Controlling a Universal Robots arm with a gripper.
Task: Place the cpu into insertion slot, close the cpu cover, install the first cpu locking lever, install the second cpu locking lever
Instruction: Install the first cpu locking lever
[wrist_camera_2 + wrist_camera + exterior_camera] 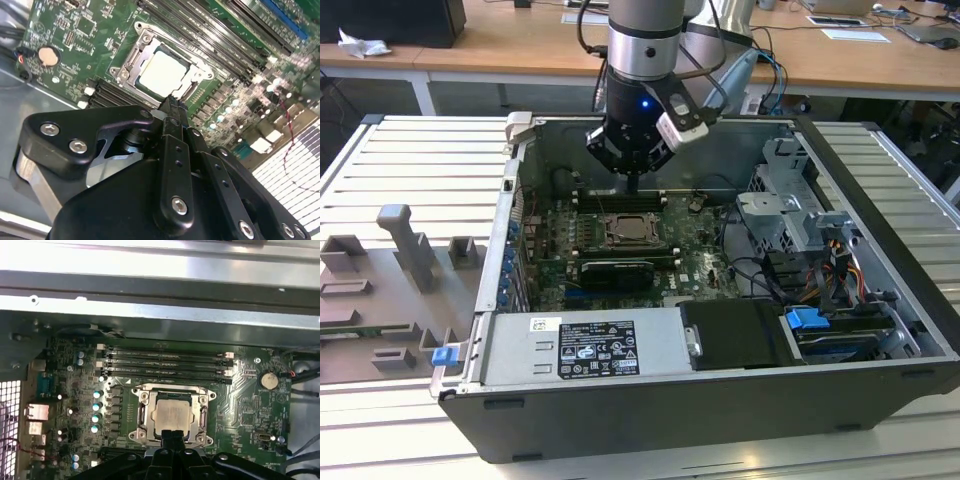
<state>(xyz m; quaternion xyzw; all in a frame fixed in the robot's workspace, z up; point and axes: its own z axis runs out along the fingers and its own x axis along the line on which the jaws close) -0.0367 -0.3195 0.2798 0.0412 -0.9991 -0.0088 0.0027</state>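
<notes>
Gripper [172,434] hangs over one edge of the cpu [172,414], fingers pressed together and holding nothing. The cpu lies flat in its slot on the board [245,412]. The cover [203,410] lies down around it, framing the pale top. Lever state: cannot tell.

Judged handling:
- **Cpu:** light, rigid, smooth on top, fragile underneath; take by opposite edges only.
- **Cover:** thin, stiff, likely springy at its hinge; press at the free edge.
</notes>
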